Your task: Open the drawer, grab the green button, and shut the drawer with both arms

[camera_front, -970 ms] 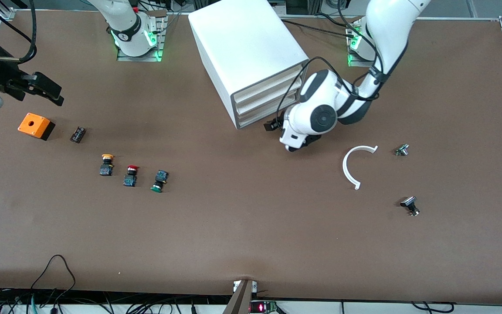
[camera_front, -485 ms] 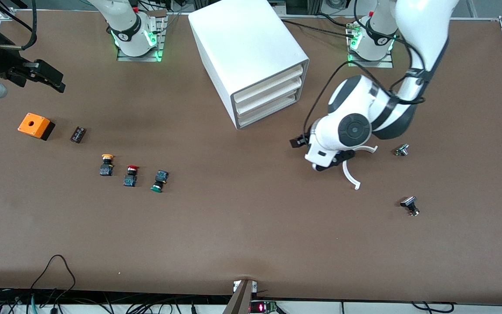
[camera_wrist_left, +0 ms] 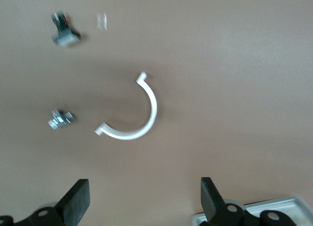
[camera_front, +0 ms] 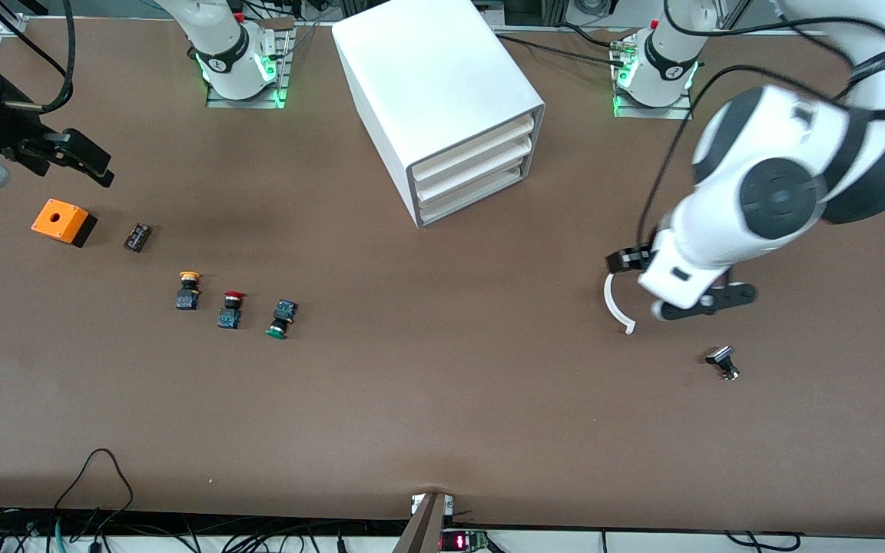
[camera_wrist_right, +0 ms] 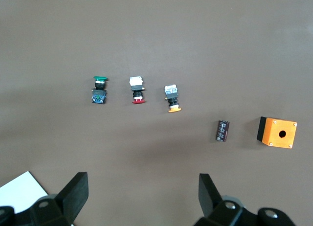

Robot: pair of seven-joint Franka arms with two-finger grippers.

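Note:
The white cabinet (camera_front: 435, 84) stands at the back middle, and its lowest drawer (camera_front: 473, 197) looks shut flush with the two above it. The green-capped button (camera_front: 276, 329) lies on the table beside the red and yellow ones; it also shows in the right wrist view (camera_wrist_right: 99, 89). My left gripper (camera_front: 669, 283) is open and empty in the air over a white curved piece (camera_front: 613, 306); in its wrist view (camera_wrist_left: 144, 206) nothing is between the fingers. My right gripper (camera_front: 77, 157) is open and empty, up at the right arm's end of the table, and its wrist view (camera_wrist_right: 142, 199) shows it empty too.
A red-capped button (camera_front: 230, 309) and a yellow-capped button (camera_front: 187, 290) lie beside the green one. An orange box (camera_front: 62, 221) and a small dark cylinder (camera_front: 137, 236) lie under the right gripper. A small black part (camera_front: 722, 361) lies near the white curved piece (camera_wrist_left: 132, 118).
My left arm has swung from the front of the lowest drawer toward its own end of the table and risen. The drawer stays shut. The right gripper has barely moved.

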